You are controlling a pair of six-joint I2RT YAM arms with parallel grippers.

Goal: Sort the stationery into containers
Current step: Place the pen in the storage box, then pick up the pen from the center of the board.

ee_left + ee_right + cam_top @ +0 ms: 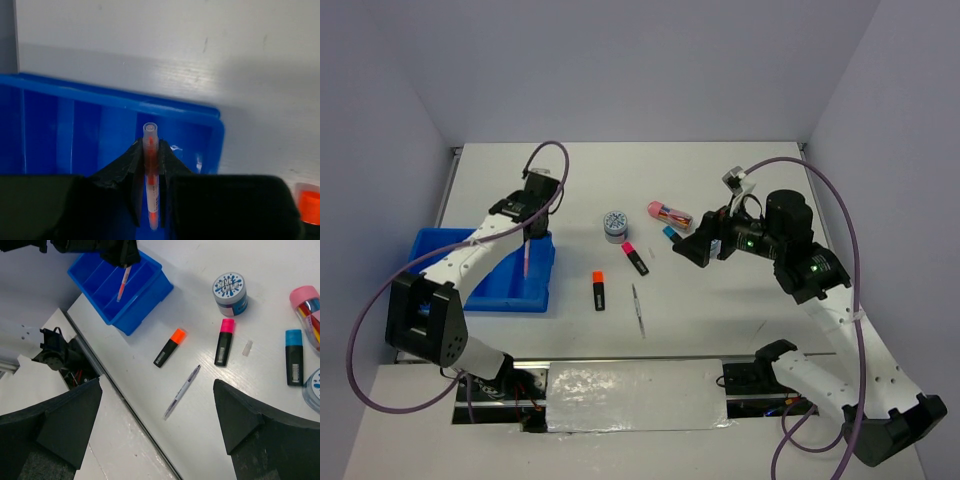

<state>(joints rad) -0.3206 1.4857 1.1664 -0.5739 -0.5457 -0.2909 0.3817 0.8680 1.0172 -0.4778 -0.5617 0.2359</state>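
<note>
As I judge it, the step in hand is to put the pink pen (526,260) into the blue tray (520,297), which lies at the left of the top view. The left gripper (527,238) is closed on this pen near its upper part. The pen hangs almost upright, its lower tip above the tray and, as far as I can tell, not touching the floor of it. In the left wrist view the pen stands over the compartment at the right side of the tray, close to the right wall. To do the step well, I would lower the wrist until the tip is inside that compartment, below the rim, and then lean the pen along the long direction of the compartment before letting go. If it is released upright from above, such a thin pen can bounce, fall across a divider, or tip over the wall onto the table (720,330). The fingers should part only a little and then rise straight, so that they do not drag the pen out. The right gripper (692,248) hangs right of centre in the top view, its jaws wide apart with nothing between them, near the blue highlighter (670,234) and the pink case (670,213). In the middle of the table lie the orange highlighter (599,291), the pink highlighter (635,258), the grey pen (638,308) and a round tub (616,225), all apart from the tray, so they should not disturb the drop.
</note>
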